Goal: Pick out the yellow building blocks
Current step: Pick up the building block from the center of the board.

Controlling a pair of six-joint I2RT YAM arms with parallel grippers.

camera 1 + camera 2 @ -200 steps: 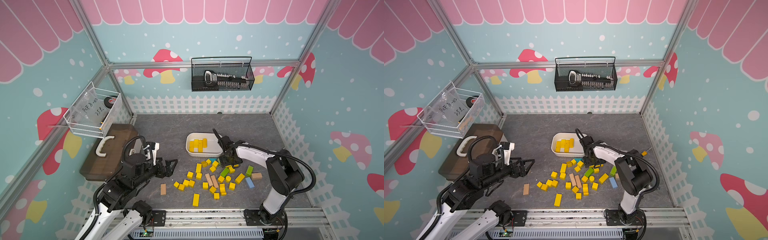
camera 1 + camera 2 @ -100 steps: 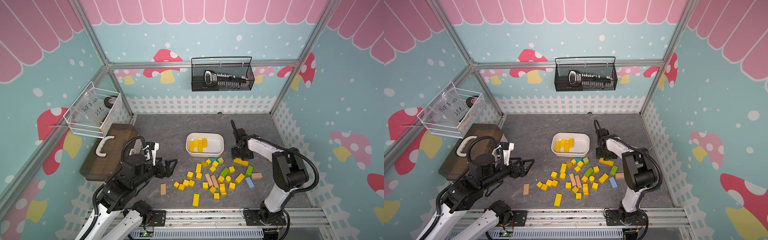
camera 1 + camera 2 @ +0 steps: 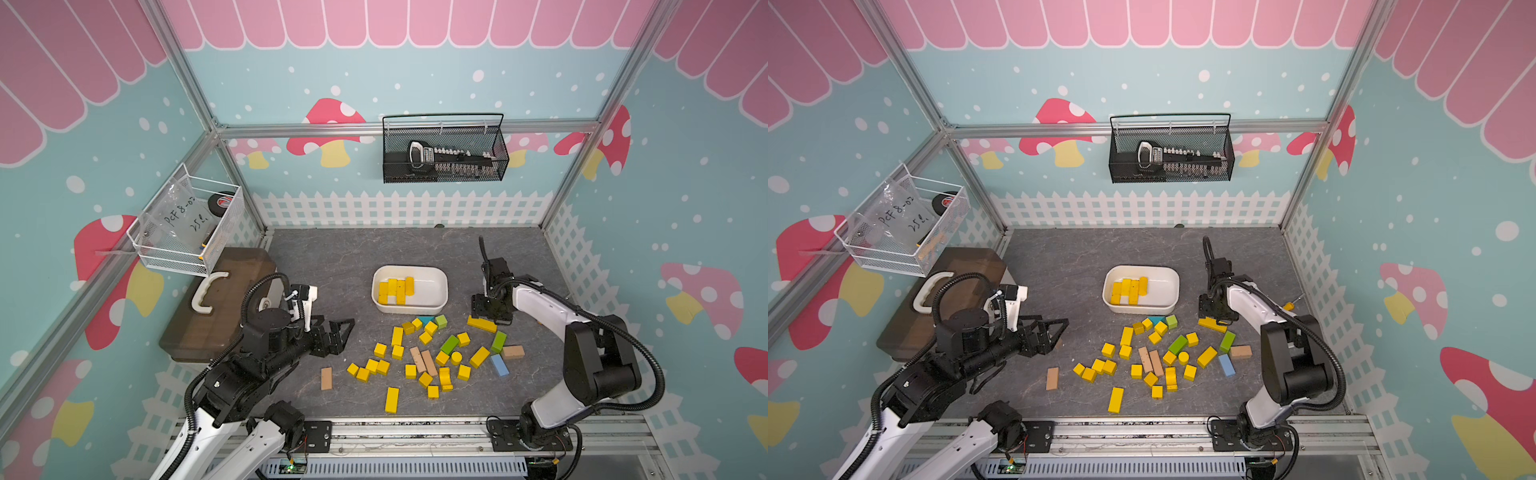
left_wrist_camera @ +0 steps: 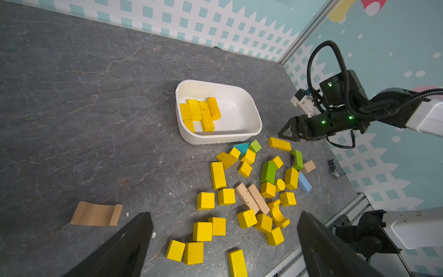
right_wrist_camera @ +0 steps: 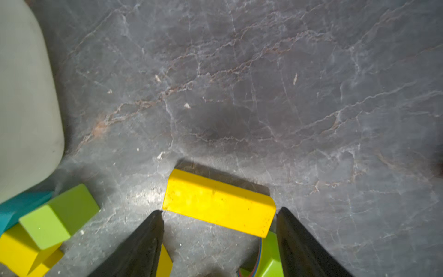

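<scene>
**Right arm straddling a yellow bar beside the tub**

Grey stone-patterned table [image 3: 332, 257] is filling the floor of a cell with mushroom-print walls. A white tub [image 3: 409, 308] is sitting near its middle, and several yellow building blocks [image 3: 395, 291] are already lying inside it, packed toward one end. Most of the yellow blocks are lying scattered on the table in front of the tub, mixed with green blocks [image 3: 449, 344], a teal block [image 3: 424, 320], a light-blue block [image 3: 498, 365] and plain tan wooden blocks [image 3: 424, 360]. One tan arch piece [image 3: 326, 378] is lying apart at the edge of the scatter.

The right gripper [image 5: 219, 211] is reaching down to the table just beside the tub, over a yellow bar [image 3: 481, 324] that is lying flat at the edge of the pile. Its jaws are standing apart with a fingertip at each near corner of the bar. The wrist view seems to show the tips only just meeting the corners, so the bar is not clamped.

The left gripper [image 3: 341, 326] is hovering above bare table beside the scatter, jaws spread wide and holding nothing.
</scene>
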